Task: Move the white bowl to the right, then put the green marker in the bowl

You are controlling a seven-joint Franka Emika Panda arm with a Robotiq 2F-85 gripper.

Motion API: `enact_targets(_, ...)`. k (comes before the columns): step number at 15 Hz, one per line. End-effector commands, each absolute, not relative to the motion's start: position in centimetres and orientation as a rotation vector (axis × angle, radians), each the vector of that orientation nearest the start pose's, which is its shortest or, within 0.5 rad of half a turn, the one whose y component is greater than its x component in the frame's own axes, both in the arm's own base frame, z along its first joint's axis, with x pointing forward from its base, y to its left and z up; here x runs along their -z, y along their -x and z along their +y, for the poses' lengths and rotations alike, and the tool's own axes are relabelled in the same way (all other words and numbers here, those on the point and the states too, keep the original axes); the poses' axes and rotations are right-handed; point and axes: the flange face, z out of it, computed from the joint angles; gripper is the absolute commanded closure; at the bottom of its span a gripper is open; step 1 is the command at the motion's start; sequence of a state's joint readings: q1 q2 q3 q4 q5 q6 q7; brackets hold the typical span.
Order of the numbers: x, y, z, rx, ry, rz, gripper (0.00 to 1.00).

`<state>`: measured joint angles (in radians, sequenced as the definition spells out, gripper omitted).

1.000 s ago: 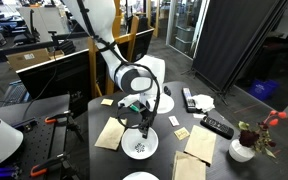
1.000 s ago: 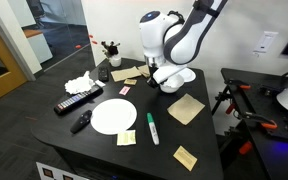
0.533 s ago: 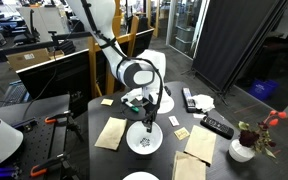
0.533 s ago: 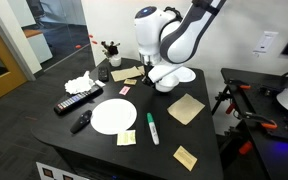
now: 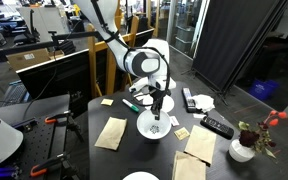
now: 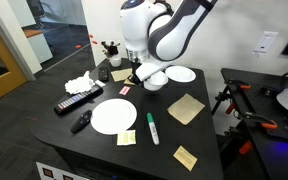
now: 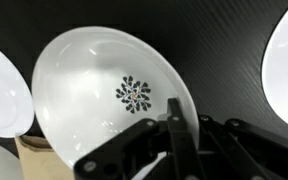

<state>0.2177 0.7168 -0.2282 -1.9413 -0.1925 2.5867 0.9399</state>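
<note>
Black table (image 7: 234, 40), white bowl (image 7: 84, 90), its pattern clearest in wrist view

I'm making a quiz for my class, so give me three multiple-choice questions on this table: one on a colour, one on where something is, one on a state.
1. The bowl has a centre pattern that is: A red; B dark; C green.
2. The marker lies: A in the bowl; B on the table beside the plate; C on the plate.
3. The gripper is: A at the bowl's rim; B holding the marker; C raised well above everything.
Answers: B, the wrist view shows a dark mark; B, it lies on the black top by the plate; A, the wrist view shows it at the rim.
</note>
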Motion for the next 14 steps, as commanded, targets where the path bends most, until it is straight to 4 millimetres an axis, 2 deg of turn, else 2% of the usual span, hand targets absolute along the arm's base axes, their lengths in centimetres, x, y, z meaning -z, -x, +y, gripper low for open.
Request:
enact_targets(1, -11.2, -62.5, 0.4, 0.058, 3.208, 1.148, 0.98)
enact_targets(8, -9.2, -64.2, 1.1, 0.078, 3.240, 1.105, 0.98)
enact_targets(12, -8.9, -64.6, 1.5, 0.092, 3.249, 1.094, 0.98)
enact_targets(13, -8.8, -64.6, 1.6, 0.094, 3.250, 1.091, 0.96)
enact_targets(14, -8.9, -64.6, 1.7, 0.093, 3.251, 1.089, 0.68)
